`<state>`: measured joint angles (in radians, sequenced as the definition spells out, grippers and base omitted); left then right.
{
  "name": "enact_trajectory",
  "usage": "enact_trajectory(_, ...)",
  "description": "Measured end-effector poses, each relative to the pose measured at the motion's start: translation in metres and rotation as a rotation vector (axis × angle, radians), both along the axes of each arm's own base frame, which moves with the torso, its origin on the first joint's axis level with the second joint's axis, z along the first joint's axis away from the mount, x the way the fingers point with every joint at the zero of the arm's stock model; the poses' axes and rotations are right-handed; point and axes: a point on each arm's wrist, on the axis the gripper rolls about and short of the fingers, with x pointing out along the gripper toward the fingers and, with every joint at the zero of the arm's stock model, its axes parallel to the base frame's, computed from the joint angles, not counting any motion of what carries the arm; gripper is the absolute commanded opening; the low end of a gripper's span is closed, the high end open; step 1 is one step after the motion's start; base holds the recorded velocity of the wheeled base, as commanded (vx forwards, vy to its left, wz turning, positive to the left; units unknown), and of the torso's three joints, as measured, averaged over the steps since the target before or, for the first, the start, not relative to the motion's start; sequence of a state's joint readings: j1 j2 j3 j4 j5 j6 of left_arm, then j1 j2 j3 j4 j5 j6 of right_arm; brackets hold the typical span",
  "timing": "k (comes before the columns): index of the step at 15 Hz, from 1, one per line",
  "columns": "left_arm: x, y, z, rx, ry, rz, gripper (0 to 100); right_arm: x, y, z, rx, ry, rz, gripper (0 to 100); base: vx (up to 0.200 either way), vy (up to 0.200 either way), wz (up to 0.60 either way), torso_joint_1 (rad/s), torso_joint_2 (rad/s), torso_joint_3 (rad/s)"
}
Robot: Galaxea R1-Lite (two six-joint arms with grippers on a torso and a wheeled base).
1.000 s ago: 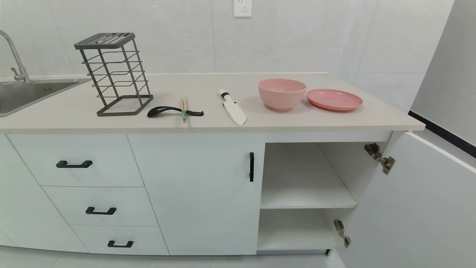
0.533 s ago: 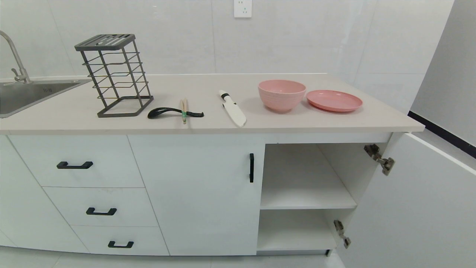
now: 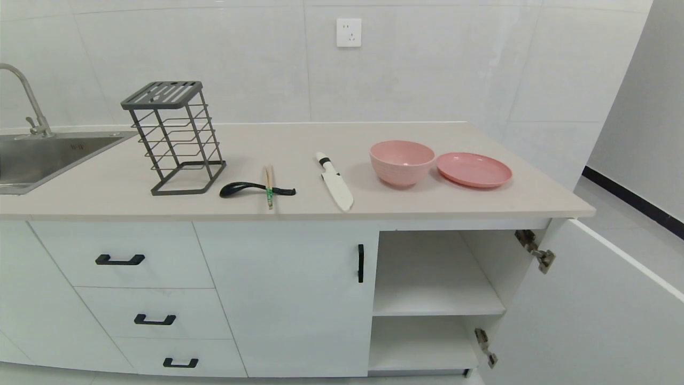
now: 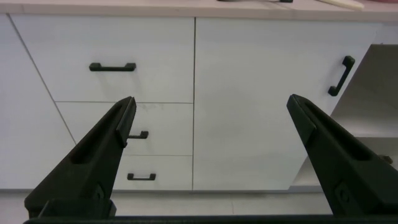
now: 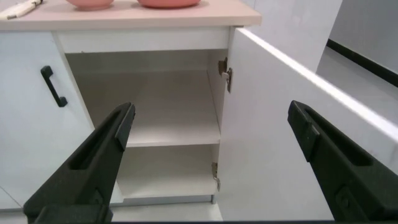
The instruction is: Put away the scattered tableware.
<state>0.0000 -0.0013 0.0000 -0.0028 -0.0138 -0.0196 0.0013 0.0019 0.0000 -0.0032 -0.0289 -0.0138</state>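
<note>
On the countertop (image 3: 320, 139) lie a pink bowl (image 3: 402, 162), a pink plate (image 3: 474, 169) to its right, a white knife (image 3: 335, 181) with a black band, a black spoon (image 3: 251, 189) and a pair of chopsticks (image 3: 269, 185) crossing the spoon's handle. A grey wire rack (image 3: 173, 136) stands left of the spoon. My left gripper (image 4: 208, 109) is open, held low before the drawers (image 4: 118, 65). My right gripper (image 5: 211, 115) is open too, facing the open cabinet (image 5: 155, 106). Bowl (image 5: 90, 3) and plate (image 5: 169, 3) edges show above it.
A steel sink (image 3: 37, 155) with a tap (image 3: 24, 96) sits at the far left. The right cabinet door (image 3: 604, 299) stands swung open, showing two bare shelves (image 3: 433, 299). The left cabinet door (image 3: 299, 289) is closed. Three drawers with black handles (image 3: 119, 260) are below the rack.
The whole head view has shifted downward, so the camera has moved; the counter and tableware now sit lower in the picture. The tableware has not moved on the counter.
</note>
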Motion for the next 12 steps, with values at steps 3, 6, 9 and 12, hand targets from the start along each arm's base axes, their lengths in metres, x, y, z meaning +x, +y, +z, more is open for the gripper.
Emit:
enact_trajectory(3, 0.0000, -0.0005, 0.0000, 0.018, 0.000, -0.022, 100, 0.0000, 0.0000, 0.0000, 0.000, 0.000, 0.001, 100, 0.000, 0.000, 0.00, 0.059, -0.18, -0.124)
enact_trajectory(6, 0.0000, -0.0010, -0.0001, 0.019, 0.001, -0.046, 100, 0.0000, 0.0000, 0.0000, 0.002, 0.000, 0.001, 100, 0.000, 0.000, -0.60, 0.012, -0.03, -0.020)
enact_trajectory(9, 0.0001, -0.0009, -0.0001, 0.018, 0.002, -0.045, 100, 0.0000, 0.0001, 0.0000, 0.002, 0.000, 0.003, 100, 0.000, 0.000, -0.60, 0.010, 0.00, -0.004)
enact_trajectory(12, 0.0001, -0.0010, -0.0002, 0.018, 0.003, -0.046, 100, 0.0000, 0.0001, 0.0001, 0.001, -0.001, 0.002, 100, 0.000, 0.000, 0.00, 0.000, 0.00, 0.000)
